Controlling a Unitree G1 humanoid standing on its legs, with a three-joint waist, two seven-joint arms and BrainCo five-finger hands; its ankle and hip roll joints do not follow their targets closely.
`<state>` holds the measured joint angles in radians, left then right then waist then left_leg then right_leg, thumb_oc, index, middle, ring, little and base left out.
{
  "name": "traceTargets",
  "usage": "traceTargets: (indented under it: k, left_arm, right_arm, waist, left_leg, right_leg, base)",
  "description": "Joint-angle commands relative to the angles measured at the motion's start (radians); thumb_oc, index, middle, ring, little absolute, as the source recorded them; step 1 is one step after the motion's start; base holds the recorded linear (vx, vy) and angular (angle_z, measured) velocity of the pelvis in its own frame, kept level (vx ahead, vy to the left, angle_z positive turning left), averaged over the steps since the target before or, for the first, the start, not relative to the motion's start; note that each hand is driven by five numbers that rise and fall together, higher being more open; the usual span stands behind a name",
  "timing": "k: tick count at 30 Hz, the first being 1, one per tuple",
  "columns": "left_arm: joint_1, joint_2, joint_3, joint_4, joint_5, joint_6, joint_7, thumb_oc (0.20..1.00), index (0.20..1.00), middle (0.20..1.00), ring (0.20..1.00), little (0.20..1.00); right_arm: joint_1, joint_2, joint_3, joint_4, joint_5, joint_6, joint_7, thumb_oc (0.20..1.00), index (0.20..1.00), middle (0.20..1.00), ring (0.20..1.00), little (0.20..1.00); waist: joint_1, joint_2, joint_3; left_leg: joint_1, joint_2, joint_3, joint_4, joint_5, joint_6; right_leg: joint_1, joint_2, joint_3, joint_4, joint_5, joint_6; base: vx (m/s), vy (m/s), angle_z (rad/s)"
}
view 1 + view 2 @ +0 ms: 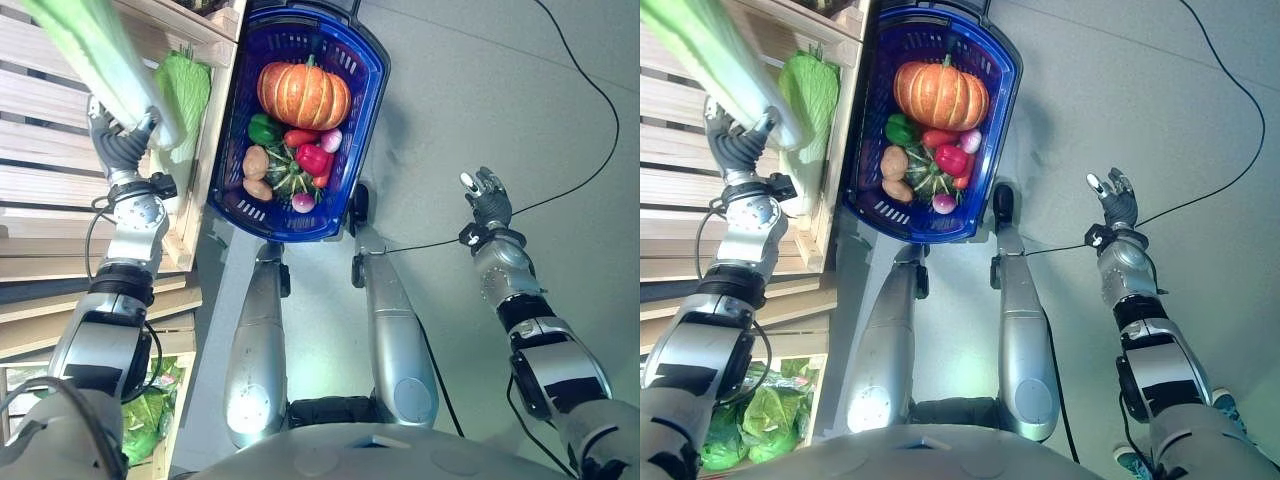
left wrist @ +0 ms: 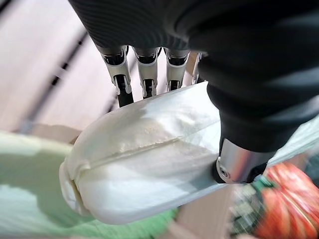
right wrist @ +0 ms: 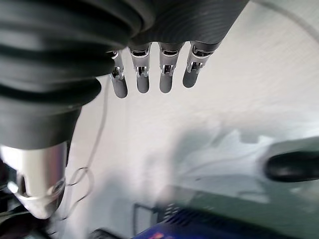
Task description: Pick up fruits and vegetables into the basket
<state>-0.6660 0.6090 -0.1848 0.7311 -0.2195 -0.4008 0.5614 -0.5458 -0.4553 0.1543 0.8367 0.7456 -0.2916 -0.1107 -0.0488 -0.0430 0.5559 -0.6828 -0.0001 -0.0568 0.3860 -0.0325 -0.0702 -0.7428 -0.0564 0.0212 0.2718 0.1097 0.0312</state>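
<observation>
Cabbage (image 1: 105, 60) in left hand (image 1: 120, 145), beside basket (image 1: 225, 150)

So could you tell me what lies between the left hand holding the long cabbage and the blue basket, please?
In the left eye view, a green cabbage and the wooden crate's edge lie between the left hand and the blue basket.

head stereo pair looking down (shared basket (image 1: 228, 150)), wrist cameras close
</observation>
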Motion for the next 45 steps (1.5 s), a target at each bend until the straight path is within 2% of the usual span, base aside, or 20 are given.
traceTargets:
  k: [1,4,9,15,24,32,38,45]
  left_arm:
    - [0.002,0.038,0.015,-0.082,0.086,-0.048,0.036,0.200,0.200,0.200,0.200,0.200]
    - [0.017,0.058,-0.013,-0.167,0.178,-0.022,0.033,0.200,0.200,0.200,0.200,0.200]
    - [0.031,0.073,-0.040,-0.258,0.226,0.005,-0.003,0.200,0.200,0.200,0.200,0.200]
    - [0.037,0.100,-0.068,-0.342,0.293,0.026,-0.077,0.200,0.200,0.200,0.200,0.200]
    - [0.021,0.115,-0.145,-0.440,0.346,0.031,-0.214,0.200,0.200,0.200,0.200,0.200]
    - [0.009,0.115,-0.228,-0.521,0.346,0.021,-0.313,0.200,0.200,0.200,0.200,0.200]
    - [-0.008,0.112,-0.294,-0.569,0.350,0.003,-0.357,0.200,0.200,0.200,0.200,0.200]
    - [-0.029,0.091,-0.370,-0.591,0.330,-0.009,-0.429,0.200,0.200,0.200,0.200,0.200]
  right_arm:
    - [0.061,-0.038,-0.025,-0.100,0.006,-0.067,-0.048,1.000,1.000,1.000,1.000,1.000]
    - [0.067,-0.044,-0.027,-0.224,0.001,-0.096,-0.076,1.000,1.000,1.000,1.000,1.000]
    - [0.086,-0.034,-0.041,-0.359,-0.033,-0.117,-0.077,1.000,1.000,1.000,1.000,1.000]
    - [0.093,-0.029,-0.038,-0.505,-0.047,-0.101,-0.030,1.000,1.000,1.000,1.000,1.000]
    - [0.095,-0.019,0.021,-0.674,-0.034,-0.029,0.097,1.000,1.000,1.000,1.000,1.000]
    - [0.086,-0.022,0.095,-0.769,-0.026,0.032,0.156,1.000,1.000,1.000,1.000,1.000]
    - [0.060,-0.039,0.160,-0.805,0.003,0.079,0.167,1.000,1.000,1.000,1.000,1.000]
    - [0.029,-0.043,0.224,-0.809,0.035,0.097,0.173,1.000,1.000,1.000,1.000,1.000]
  waist:
    - [0.010,0.042,-0.036]
    - [0.006,0.046,-0.036]
    - [0.000,0.054,-0.036]
    - [-0.006,0.062,-0.036]
    - [-0.015,0.062,-0.036]
    - [-0.018,0.056,-0.036]
    - [-0.014,0.049,-0.036]
    - [-0.012,0.041,-0.036]
  left_leg:
    - [0.003,-0.047,0.034,-0.100,0.049,0.030]
    - [0.000,-0.045,0.039,-0.107,0.054,0.027]
    - [-0.001,-0.044,0.045,-0.115,0.057,0.029]
    - [0.006,-0.044,0.051,-0.122,0.057,0.029]
    - [0.011,-0.042,0.061,-0.138,0.065,0.029]
    - [0.008,-0.038,0.067,-0.151,0.077,0.029]
    - [0.007,-0.036,0.069,-0.154,0.078,0.028]
    - [0.009,-0.035,0.071,-0.158,0.079,0.029]
  right_leg:
    - [0.056,0.058,-0.065,0.070,-0.140,-0.001]
    - [0.053,0.059,-0.063,0.064,-0.137,0.001]
    - [0.047,0.060,-0.060,0.065,-0.136,0.006]
    - [0.052,0.058,-0.058,0.061,-0.139,0.012]
    - [0.056,0.056,-0.057,0.048,-0.130,0.019]
    - [0.054,0.056,-0.056,0.034,-0.116,0.025]
    - [0.053,0.056,-0.057,0.030,-0.111,0.030]
    - [0.054,0.058,-0.058,0.025,-0.104,0.034]
  base:
    - [0.00,0.000,0.00]
    - [-0.01,0.014,-0.06]
    - [-0.01,0.024,-0.05]
    - [0.00,0.006,-0.01]
    - [0.00,0.000,0.00]
    - [0.00,0.000,0.00]
    - [0.00,0.000,0.00]
    - [0.00,0.000,0.00]
